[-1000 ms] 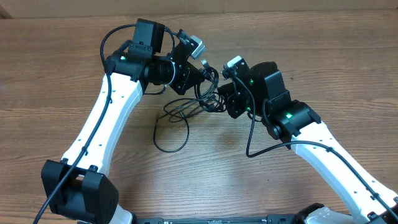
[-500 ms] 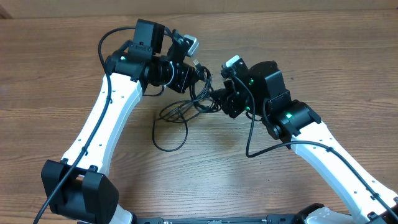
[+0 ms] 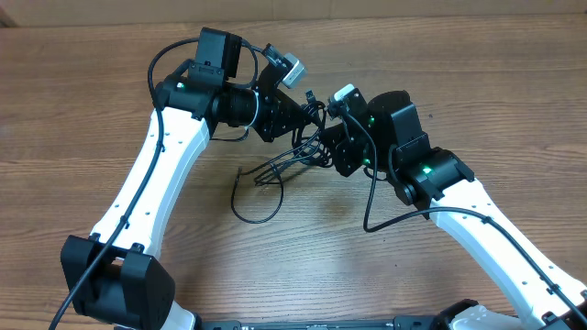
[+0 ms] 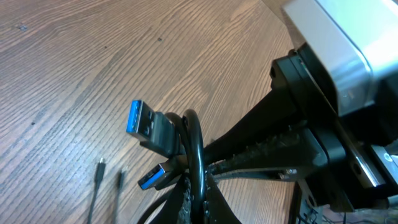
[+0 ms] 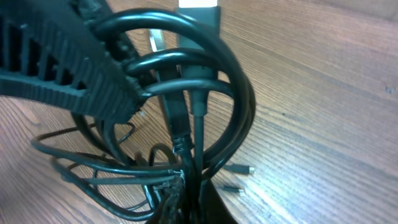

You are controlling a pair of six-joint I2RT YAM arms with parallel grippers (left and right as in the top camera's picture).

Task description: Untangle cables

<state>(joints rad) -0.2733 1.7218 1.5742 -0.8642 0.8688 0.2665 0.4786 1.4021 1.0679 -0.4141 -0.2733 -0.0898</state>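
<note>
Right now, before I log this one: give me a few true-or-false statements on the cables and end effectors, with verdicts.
1. The left end effector and right end effector are both shut on the cables. True.
2. The cables lie separated, side by side. False: they are looped together in one tangle.
3. All of the tangle lies flat on the table. False: its upper part is lifted between the end effectors, and only the lower part rests on the wood.
4. A blue-tipped plug shows in the left wrist view. True.
</note>
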